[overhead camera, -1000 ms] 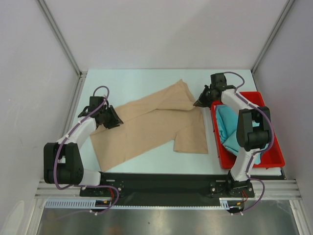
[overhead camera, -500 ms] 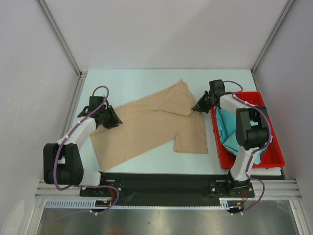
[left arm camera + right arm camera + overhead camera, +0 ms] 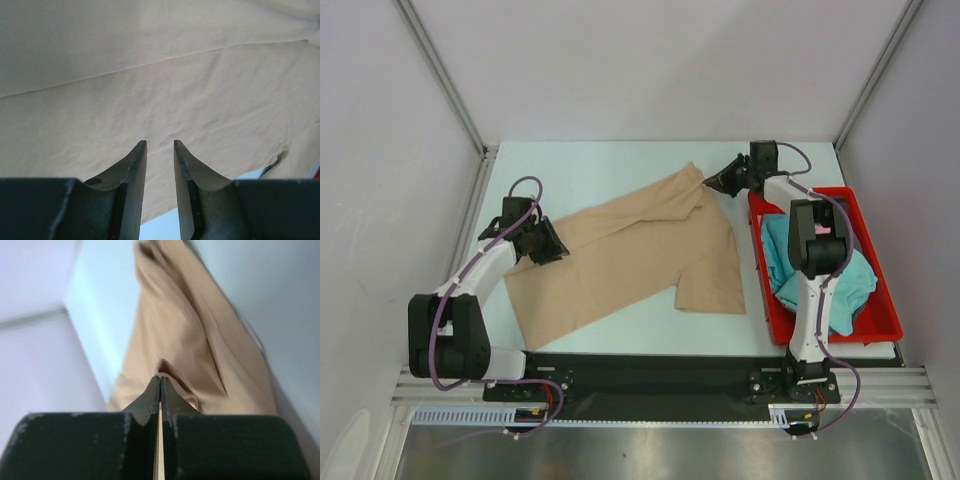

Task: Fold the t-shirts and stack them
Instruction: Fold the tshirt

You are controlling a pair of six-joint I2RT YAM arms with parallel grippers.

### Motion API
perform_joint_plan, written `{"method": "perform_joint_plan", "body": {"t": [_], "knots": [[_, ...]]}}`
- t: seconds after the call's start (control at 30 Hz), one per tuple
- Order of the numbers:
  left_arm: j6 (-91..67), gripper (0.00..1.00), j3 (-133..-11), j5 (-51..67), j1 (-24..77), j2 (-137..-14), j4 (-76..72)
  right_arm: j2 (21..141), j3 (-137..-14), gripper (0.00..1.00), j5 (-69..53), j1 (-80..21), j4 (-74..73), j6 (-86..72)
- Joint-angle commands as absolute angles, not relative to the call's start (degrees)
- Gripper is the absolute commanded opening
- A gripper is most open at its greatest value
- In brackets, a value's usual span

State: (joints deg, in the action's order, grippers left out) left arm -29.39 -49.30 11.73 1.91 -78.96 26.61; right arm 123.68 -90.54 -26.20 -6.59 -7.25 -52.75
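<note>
Seen from above, a tan t-shirt [image 3: 630, 255] lies spread and partly doubled over on a pale desk [image 3: 600, 165], just left of a red bin [image 3: 882, 300]. A teal t-shirt [image 3: 825, 275] sits crumpled inside the bin.

The right pincer [image 3: 720, 182] is off the bin's far left corner, at the tip of the tan shirt's far sleeve. In its wrist view the fingers are pressed together with a pucker of cloth at their tips, so we judge it is clamped on the sleeve. The left pincer [image 3: 552, 245] is well to the left of the bin, over the shirt's outer edge. Its fingers [image 3: 137, 162] stand narrowly apart above flat cloth, with nothing seen between them.

We judge the step in hand to be folding this sleeve back toward the shirt's far edge. To do it well, we would keep the pinch firm and carry the sleeve low and toward the far edge of the desk. The fold line should land straight. The left pincer should press or pinch the far-from-bin edge so the whole shirt does not slide. Thin cloth drags and wrinkles easily.

The desk is smooth and light blue-white. Plain white walls [image 3: 650, 70] and grey metal frame posts [image 3: 440, 75] enclose it on three sides.
</note>
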Motion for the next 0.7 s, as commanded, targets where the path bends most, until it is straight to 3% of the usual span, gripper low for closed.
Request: {"method": "perform_joint_plan", "body": {"t": [0.0, 0.17, 0.23, 0.27, 0.3, 0.33, 0.37, 0.4, 0.5, 0.57, 0.67], "knots": [[-27.5, 0.33, -50.7, 10.5, 2.0, -76.6, 27.6, 129.3, -96.4, 0.0, -30.0, -6.8, 6.5, -64.6], [-27.5, 0.33, -49.9, 10.0, 2.0, -76.0, 27.6, 137.1, -102.1, 0.0, -31.7, -8.8, 21.0, -81.6], [-27.4, 0.33, -49.8, 10.1, 2.0, -76.1, 27.7, 140.1, -105.3, 0.09, -32.2, -9.1, 23.4, -84.7], [-27.5, 0.33, -49.8, 10.1, 2.0, -76.0, 27.7, 140.6, -106.2, 0.16, -32.3, -9.1, 22.7, -85.1], [-27.5, 0.33, -49.9, 10.1, 2.0, -76.1, 27.7, 140.8, -106.6, 0.28, -32.5, -9.0, 22.7, -84.6], [-27.4, 0.33, -50.1, 10.1, 2.0, -76.0, 27.8, 140.2, -107.4, 0.32, -33.3, -8.7, 22.3, -83.3], [-27.4, 0.33, -50.3, 10.0, 2.0, -75.9, 27.8, 139.6, -108.4, 0.36, -34.0, -8.5, 17.4, -77.1], [-27.3, 0.33, -50.4, 9.9, 2.0, -75.9, 27.8, 139.0, -109.9, 0.48, -34.6, -8.0, 12.2, -72.4], [-27.5, 0.34, -50.4, 10.1, 2.0, -75.6, 27.6, 134.9, -115.4, 0.57, -33.6, -7.6, -11.4, -47.8], [-27.6, 0.33, -50.3, 10.5, 2.0, -75.6, 27.4, 130.3, -114.2, 0.59, -29.3, -8.1, -20.7, -39.1], [-28.6, 0.33, -49.7, 11.2, 2.0, -75.7, 26.7, 126.4, -106.3, 0.56, -29.9, -9.3, -21.6, -28.6]]}}
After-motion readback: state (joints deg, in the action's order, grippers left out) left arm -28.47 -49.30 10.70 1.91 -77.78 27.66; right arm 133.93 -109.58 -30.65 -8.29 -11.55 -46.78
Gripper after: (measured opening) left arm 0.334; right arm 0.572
